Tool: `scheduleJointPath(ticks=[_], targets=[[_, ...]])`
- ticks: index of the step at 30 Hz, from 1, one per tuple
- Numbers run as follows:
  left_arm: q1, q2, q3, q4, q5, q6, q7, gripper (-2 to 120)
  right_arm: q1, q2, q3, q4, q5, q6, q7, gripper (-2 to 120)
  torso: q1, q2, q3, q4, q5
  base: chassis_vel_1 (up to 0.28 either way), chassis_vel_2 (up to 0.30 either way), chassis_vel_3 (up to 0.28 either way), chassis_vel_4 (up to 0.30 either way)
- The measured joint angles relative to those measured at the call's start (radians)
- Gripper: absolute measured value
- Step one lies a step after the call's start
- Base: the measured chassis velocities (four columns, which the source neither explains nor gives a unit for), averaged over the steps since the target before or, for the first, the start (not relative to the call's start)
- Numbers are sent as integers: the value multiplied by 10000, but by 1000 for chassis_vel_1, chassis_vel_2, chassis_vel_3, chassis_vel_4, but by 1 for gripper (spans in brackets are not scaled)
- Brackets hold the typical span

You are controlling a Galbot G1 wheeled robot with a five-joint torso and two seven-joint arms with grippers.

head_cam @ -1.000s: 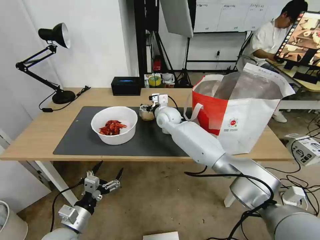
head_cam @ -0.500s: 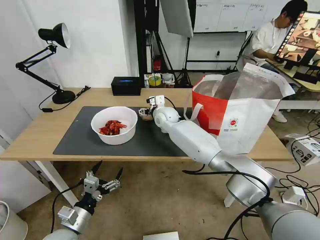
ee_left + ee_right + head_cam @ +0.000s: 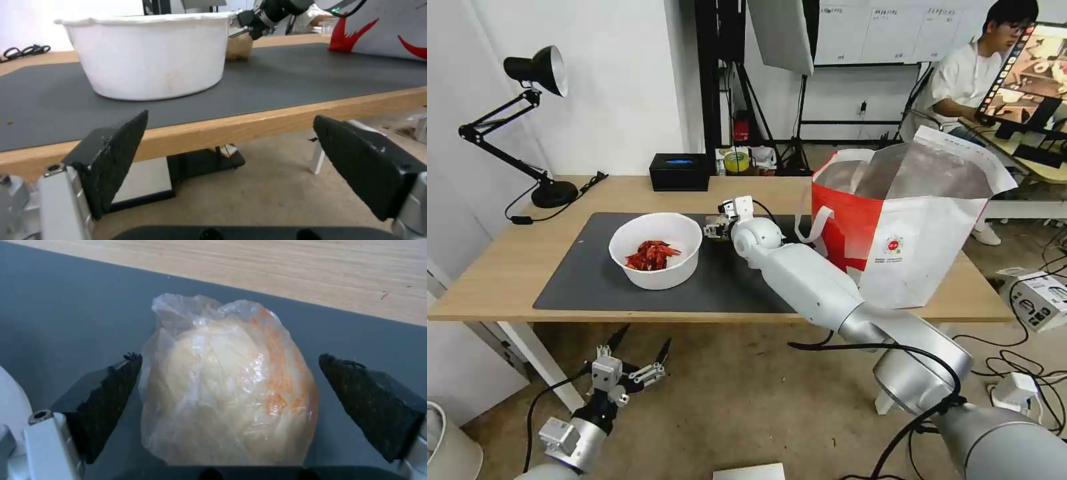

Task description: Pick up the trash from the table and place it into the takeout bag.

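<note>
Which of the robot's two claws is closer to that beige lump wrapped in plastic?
The right. The right gripper is open with the beige lump between its fingers on the dark grey mat. The left gripper hangs open below the table's front edge.

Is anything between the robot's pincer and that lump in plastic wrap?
No. The right pincer is open with the lump already sitting between its fingers on the mat; nothing visible is in between.
</note>
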Motion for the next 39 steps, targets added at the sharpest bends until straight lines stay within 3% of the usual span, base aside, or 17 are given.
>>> scheduleJointPath(ticks=[19, 39], targets=[[-7, -46, 3, 0, 14, -91, 1, 100, 124, 144, 19, -402, -25, -368, -249, 97, 0, 0, 0, 0, 0, 0, 0, 0, 0], [13, -24, 60, 58, 35, -185, 1, 100, -22, 204, 111, -438, -27, -344, -126, 28, 0, 0, 0, 0, 0, 0, 0, 0, 0]])
